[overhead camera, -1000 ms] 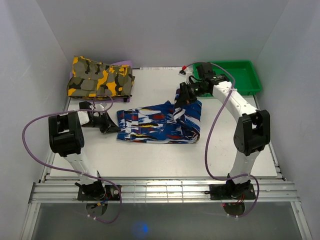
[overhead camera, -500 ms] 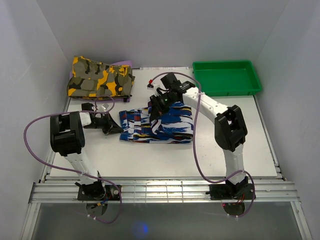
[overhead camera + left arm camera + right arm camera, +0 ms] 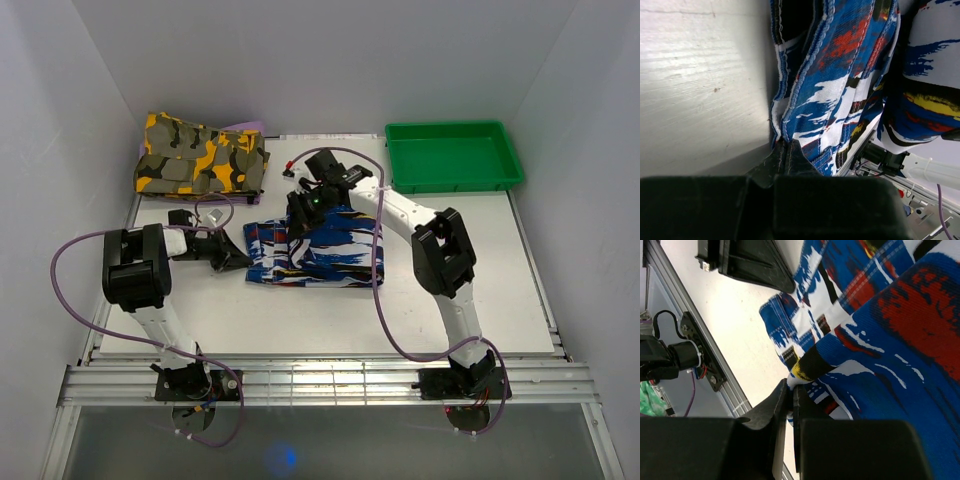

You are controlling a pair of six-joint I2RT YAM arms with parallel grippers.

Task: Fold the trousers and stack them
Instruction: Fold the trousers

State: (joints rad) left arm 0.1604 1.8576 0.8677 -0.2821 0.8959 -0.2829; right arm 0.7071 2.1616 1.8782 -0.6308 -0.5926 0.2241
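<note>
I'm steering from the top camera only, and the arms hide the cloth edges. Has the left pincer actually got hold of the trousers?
Observer: Yes. The left wrist view shows the left pincer shut on a stitched edge of the trousers, low against the table.
Operator: And the right one?
Observer: The right pincer is shut on a cloth edge with a yellow and black streak.
Operator: Are the two close to clashing?
Observer: No. In the right wrist view the left pincer's tip sits at the garment's far edge, apart from the right one.
</note>
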